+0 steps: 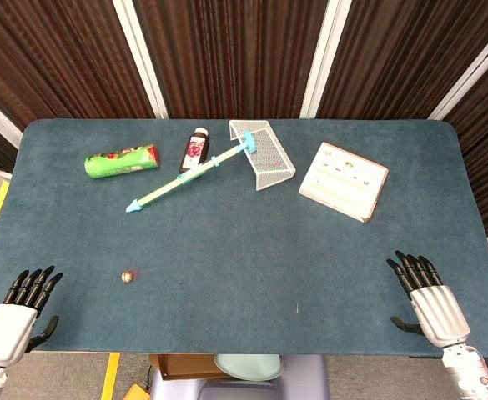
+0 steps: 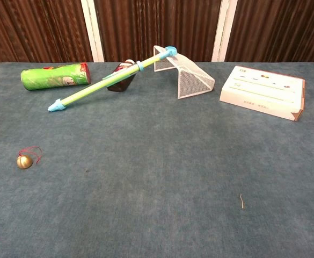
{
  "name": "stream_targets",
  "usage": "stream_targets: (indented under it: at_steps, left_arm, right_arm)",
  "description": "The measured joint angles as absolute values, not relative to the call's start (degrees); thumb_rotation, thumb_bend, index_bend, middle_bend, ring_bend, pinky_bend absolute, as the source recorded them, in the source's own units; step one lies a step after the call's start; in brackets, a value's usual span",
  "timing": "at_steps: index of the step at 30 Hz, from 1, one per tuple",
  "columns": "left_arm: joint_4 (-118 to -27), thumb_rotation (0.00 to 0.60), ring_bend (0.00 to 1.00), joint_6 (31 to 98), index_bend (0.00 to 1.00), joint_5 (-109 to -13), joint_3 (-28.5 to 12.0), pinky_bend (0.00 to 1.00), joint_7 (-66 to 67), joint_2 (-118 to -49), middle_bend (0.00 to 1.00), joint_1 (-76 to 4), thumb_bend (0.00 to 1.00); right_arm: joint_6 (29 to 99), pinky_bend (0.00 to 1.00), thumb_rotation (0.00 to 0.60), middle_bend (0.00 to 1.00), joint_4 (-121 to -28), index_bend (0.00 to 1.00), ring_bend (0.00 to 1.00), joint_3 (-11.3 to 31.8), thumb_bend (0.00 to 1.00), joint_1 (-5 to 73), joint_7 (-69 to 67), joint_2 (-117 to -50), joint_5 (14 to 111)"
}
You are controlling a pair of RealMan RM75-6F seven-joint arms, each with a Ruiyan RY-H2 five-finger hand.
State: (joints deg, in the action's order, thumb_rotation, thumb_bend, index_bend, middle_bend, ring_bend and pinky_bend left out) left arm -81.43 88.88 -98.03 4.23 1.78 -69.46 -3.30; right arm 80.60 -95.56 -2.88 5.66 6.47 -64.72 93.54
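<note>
Left robot hand [image 1: 14,312] and right robot hand [image 1: 431,300] rest at the desk [image 1: 244,242] edge, fingers straight and holding nothing, the left one nearest the small bell [image 1: 128,276].

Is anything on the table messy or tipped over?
Yes. The white mesh basket lies tipped on its side, and the green-and-blue stick leans propped on the basket, one end raised. The green can lies flat too. Nothing looks spilled or broken.

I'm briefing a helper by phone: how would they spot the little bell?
On the blue table, look at the near left part, ahead of the left hand. The small gold bell lies alone there, round and shiny with a red string, far smaller than anything else.
</note>
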Motion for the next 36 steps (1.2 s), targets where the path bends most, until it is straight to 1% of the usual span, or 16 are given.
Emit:
stream_targets:
  at_steps: [4, 6, 7, 8, 10, 11, 12, 13, 14, 15, 17, 19, 20, 23, 26, 36]
  left_arm:
    - [-81.78, 0.600, 0.00, 88.13, 0.00, -97.85, 4.52, 0.00, 2.27, -69.67, 0.00, -3.42, 0.41]
    - [-81.83, 0.600, 0.00, 87.76, 0.01, -97.87, 4.50, 0.02, 2.11, -70.16, 0.00, -3.69, 0.41]
    - [-81.79, 0.600, 0.00, 87.64, 0.02, -97.87, 4.40, 0.06, 1.94, -70.55, 0.00, -3.85, 0.41]
    - [-81.63, 0.600, 0.02, 87.56, 0.05, -97.86, 4.19, 0.13, 1.71, -71.11, 0.03, -4.08, 0.41]
    - [-80.66, 0.600, 0.15, 87.42, 0.11, -97.80, 3.41, 0.38, 1.18, -73.04, 0.17, -4.74, 0.41]
    - [-79.89, 0.600, 0.29, 87.33, 0.15, -97.75, 2.96, 0.55, 0.88, -74.15, 0.31, -5.14, 0.41]
    - [-78.56, 0.600, 0.46, 87.17, 0.21, -97.66, 2.28, 0.73, 0.36, -75.84, 0.48, -5.77, 0.41]
    - [-77.38, 0.600, 0.56, 86.99, 0.25, -97.53, 1.73, 0.82, -0.07, -77.22, 0.58, -6.29, 0.41]
    - [-76.11, 0.600, 0.69, 86.70, 0.31, -97.31, 1.17, 0.92, -0.59, -78.65, 0.72, -6.91, 0.41]
    - [-74.39, 0.600, 0.78, 85.96, 0.36, -96.87, 0.41, 0.97, -1.37, -80.54, 0.81, -7.86, 0.41]
    - [-71.86, 0.600, 0.88, 84.60, 0.42, -96.16, -0.62, 1.00, -2.41, -83.12, 0.92, -9.32, 0.41]
    - [-69.11, 0.600, 0.92, 82.95, 0.44, -95.29, -1.56, 1.00, -2.90, -85.79, 0.97, -10.84, 0.41]
    - [-68.04, 0.600, 0.94, 82.21, 0.45, -94.87, -1.87, 1.00, -2.91, -86.84, 0.99, -11.41, 0.41]
    - [-65.02, 0.600, 0.99, 79.90, 0.46, -93.59, -2.59, 1.00, -2.37, -89.65, 1.00, -13.06, 0.41]
    - [-62.40, 0.600, 1.00, 78.00, 0.47, -92.55, -2.90, 1.00, -0.71, -91.62, 1.00, -14.33, 0.41]
    - [-57.28, 0.600, 1.00, 75.48, 0.48, -90.49, -2.94, 1.00, -1.17, -95.95, 1.00, -16.55, 0.41]
  right_arm:
    - [80.53, 0.00, 0.600, 0.00, -95.68, 0.00, 0.00, -3.21, 0.18, 5.76, 5.96, -64.51, 94.29]
    - [80.64, 0.00, 0.600, 0.00, -95.76, 0.00, 0.00, -3.34, 0.18, 5.73, 5.53, -64.33, 94.50]
    - [80.83, 0.00, 0.600, 0.00, -95.78, 0.00, 0.00, -3.35, 0.18, 5.69, 5.24, -64.27, 94.58]
    - [80.97, 0.00, 0.600, 0.00, -95.73, 0.00, 0.00, -3.33, 0.18, 5.67, 5.14, -64.27, 94.59]
    - [80.71, 0.00, 0.600, 0.00, -95.52, 0.00, 0.00, -3.29, 0.18, 5.81, 5.14, -64.39, 94.59]
    - [80.44, 0.00, 0.600, 0.00, -95.41, 0.00, 0.00, -3.27, 0.18, 5.94, 5.15, -64.49, 94.58]
    - [80.13, 0.00, 0.600, 0.00, -95.29, 0.00, 0.00, -3.25, 0.18, 6.08, 5.19, -64.60, 94.54]
    - [79.69, 0.00, 0.600, 0.00, -95.19, 0.00, 0.00, -3.22, 0.18, 6.28, 5.25, -64.74, 94.44]
    - [79.39, 0.00, 0.600, 0.00, -95.16, 0.00, 0.00, -3.18, 0.18, 6.45, 5.28, -64.86, 94.34]
    - [79.23, 0.00, 0.600, 0.00, -95.15, 0.00, 0.00, -3.10, 0.18, 6.61, 5.29, -65.01, 94.27]
    - [79.17, 0.00, 0.600, 0.00, -95.08, 0.00, 0.00, -2.94, 0.18, 6.73, 5.58, -65.35, 94.16]
    - [78.84, 0.00, 0.600, 0.00, -95.03, 0.00, 0.00, -2.90, 0.18, 6.84, 6.05, -65.62, 93.93]
    - [78.62, 0.00, 0.600, 0.00, -95.01, 0.00, 0.00, -2.87, 0.18, 6.90, 6.24, -65.73, 93.75]
    - [77.89, 0.00, 0.600, 0.00, -95.00, 0.00, 0.00, -2.74, 0.18, 7.09, 6.80, -65.97, 92.90]
    - [77.42, 0.00, 0.600, 0.00, -95.10, 0.00, 0.00, -2.60, 0.18, 7.26, 7.16, -66.05, 92.25]
    - [77.38, 0.00, 0.600, 0.00, -95.23, 0.00, 0.00, -2.49, 0.18, 7.24, 7.67, -66.12, 91.60]
